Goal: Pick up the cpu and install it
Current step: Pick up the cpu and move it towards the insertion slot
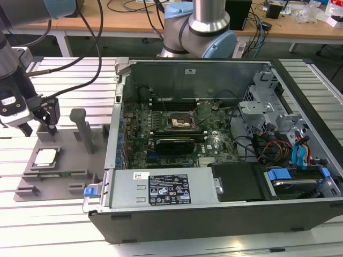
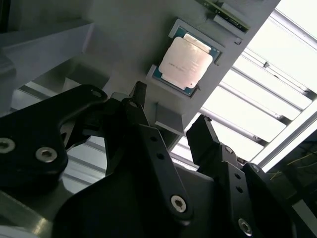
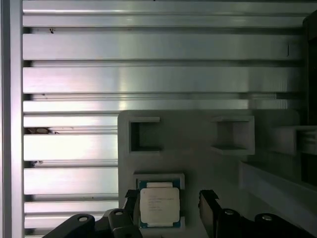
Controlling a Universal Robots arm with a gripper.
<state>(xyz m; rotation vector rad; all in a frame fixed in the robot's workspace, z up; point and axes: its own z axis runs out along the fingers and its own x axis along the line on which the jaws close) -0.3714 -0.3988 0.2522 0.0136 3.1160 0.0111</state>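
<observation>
The cpu (image 1: 45,157) is a small square chip with a pale silver top, lying flat in a pocket of the grey holder plate (image 1: 69,160) at the exterior view's left, outside the computer case. My gripper (image 1: 40,130) hangs just above it, open, with nothing between the fingers. In both wrist views the cpu (image 2: 185,62) (image 3: 158,206) sits in its pocket. The black fingers (image 2: 143,119) (image 3: 210,206) stand apart over the cpu. The dark socket (image 1: 179,120) with its metal frame lies on the motherboard inside the case.
The open computer case (image 1: 214,160) takes up the middle and the exterior view's right, with cables and drive bays inside. A grey upright post (image 1: 80,126) rises from the holder plate close to my gripper. A thin green circuit strip (image 1: 59,173) lies beside the cpu pocket.
</observation>
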